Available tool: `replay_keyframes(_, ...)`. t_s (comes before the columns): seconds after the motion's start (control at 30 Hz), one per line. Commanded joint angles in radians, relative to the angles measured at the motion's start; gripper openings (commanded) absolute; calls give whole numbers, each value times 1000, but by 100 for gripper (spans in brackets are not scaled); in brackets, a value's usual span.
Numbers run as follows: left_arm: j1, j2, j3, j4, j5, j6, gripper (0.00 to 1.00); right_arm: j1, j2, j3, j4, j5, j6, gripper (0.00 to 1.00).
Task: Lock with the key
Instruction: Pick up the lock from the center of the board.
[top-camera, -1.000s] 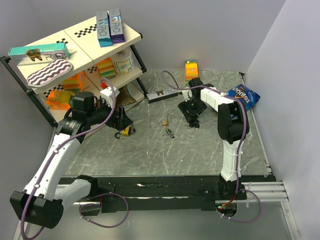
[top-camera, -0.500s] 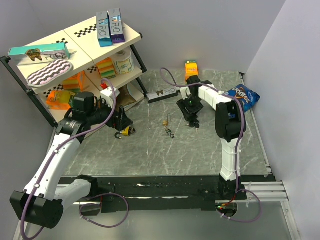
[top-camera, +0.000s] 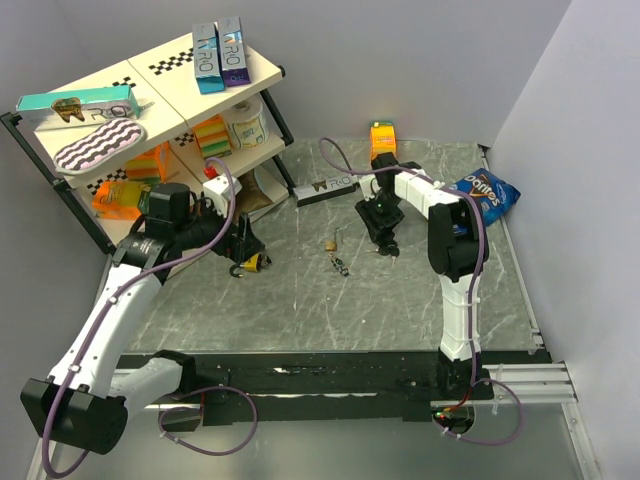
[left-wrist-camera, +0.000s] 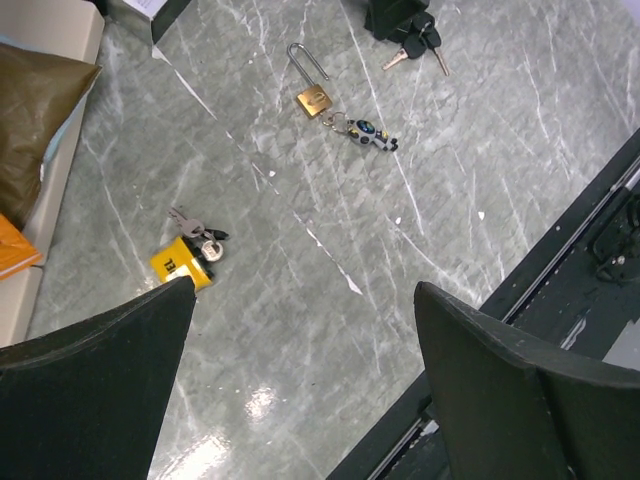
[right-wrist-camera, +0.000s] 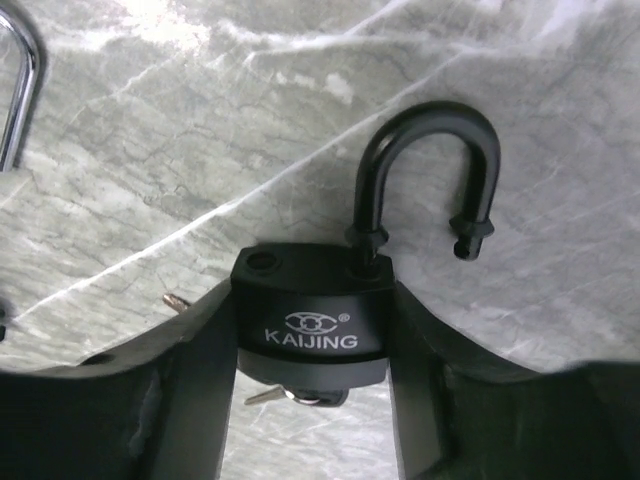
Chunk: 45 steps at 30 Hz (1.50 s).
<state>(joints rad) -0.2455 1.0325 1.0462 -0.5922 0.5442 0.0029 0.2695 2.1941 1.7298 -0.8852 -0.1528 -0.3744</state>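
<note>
With my right gripper (top-camera: 384, 228) pinching the all-black padlock (right-wrist-camera: 312, 322), I'd lower the wide-open left gripper (left-wrist-camera: 305, 300) squarely over the brass-yellow block padlock (left-wrist-camera: 180, 266).

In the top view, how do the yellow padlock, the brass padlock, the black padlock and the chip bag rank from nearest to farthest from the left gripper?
From the left gripper:
1. The yellow padlock, right beside it.
2. The brass padlock, mid-table.
3. The black padlock, held in the right gripper.
4. The chip bag, at the far right.
</note>
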Motion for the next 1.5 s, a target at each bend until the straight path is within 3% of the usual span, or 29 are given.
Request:
replay_keyframes(0.0,0,-3,55,-20,46,71,96,10,-25,-24,-32,3,-7,42)
replay_keyframes(0.03,0,-6,55,-24,60,89,96,10,-43,-53,-26,-22,-18,36)
replay_keyframes(0.07,0,-9,52,-21,72,97,96,7,-89,-68,-12,-36,-37,21)
replay_keyframes(0.13,0,-17,41,0,92,88,96,7,-138,-104,-8,-79,-58,1)
replay_keyframes(0.17,0,-28,29,9,106,86,96,4,-183,-111,-9,-123,-76,0)
replay_keyframes(0.47,-1,-81,-31,88,243,270,96,2,-378,-81,-138,-443,-173,0)
replay_keyframes(0.57,-8,-78,-40,77,330,412,96,4,-422,-53,-240,-557,-211,0)
replay_keyframes(0.63,-27,-72,-29,23,359,589,96,13,-447,-49,-329,-677,-245,0)
replay_keyframes(0.8,-147,-61,-32,38,321,793,97,71,-551,-131,-397,-859,-287,0)
replay_keyframes(0.97,-263,-45,-92,176,306,741,99,184,-631,-226,-390,-918,-275,0)
replay_keyframes(1.27,-402,-89,-291,422,273,612,88,330,-678,-226,-489,-995,-322,0)
replay_keyframes(1.47,-460,-101,-321,457,260,531,79,404,-703,-259,-468,-975,-299,0)
